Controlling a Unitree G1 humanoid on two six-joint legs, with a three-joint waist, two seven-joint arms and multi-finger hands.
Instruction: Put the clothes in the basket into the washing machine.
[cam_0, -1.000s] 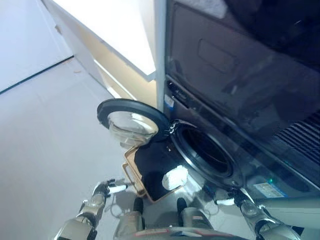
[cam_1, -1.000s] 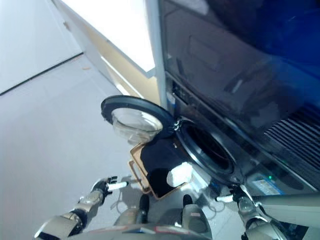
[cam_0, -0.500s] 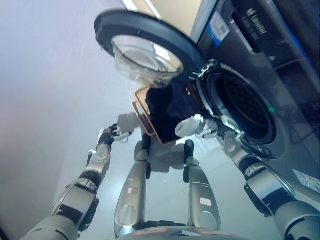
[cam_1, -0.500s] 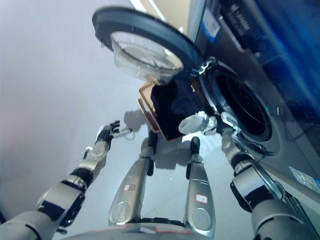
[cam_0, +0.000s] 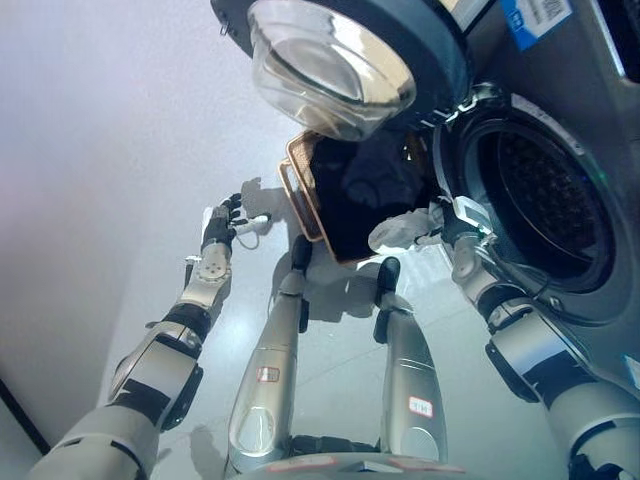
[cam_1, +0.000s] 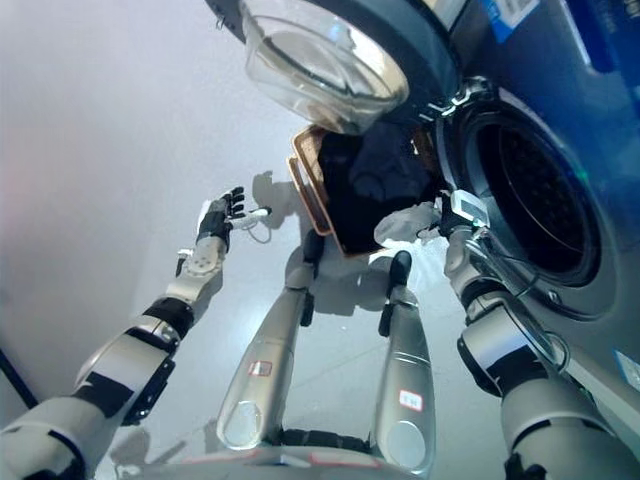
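A tan basket (cam_0: 303, 196) stands on the floor below the washing machine's open round door (cam_0: 345, 62). It holds dark clothes (cam_0: 368, 190), and a white cloth (cam_0: 398, 232) lies at its near right corner. The drum opening (cam_0: 540, 195) is to the right of the basket. My right hand (cam_0: 455, 228) is at the white cloth's right end and touches it; its grip is hidden. My left hand (cam_0: 221, 226) is open and empty over the floor, left of the basket.
The glass door hangs over the basket's far side. The dark front of the washing machine (cam_1: 600, 120) fills the right side. Grey floor (cam_0: 110, 180) spreads to the left.
The camera has tilted down toward the basket. My right hand has moved from the right down to the white cloth. My left hand stays left of the basket.
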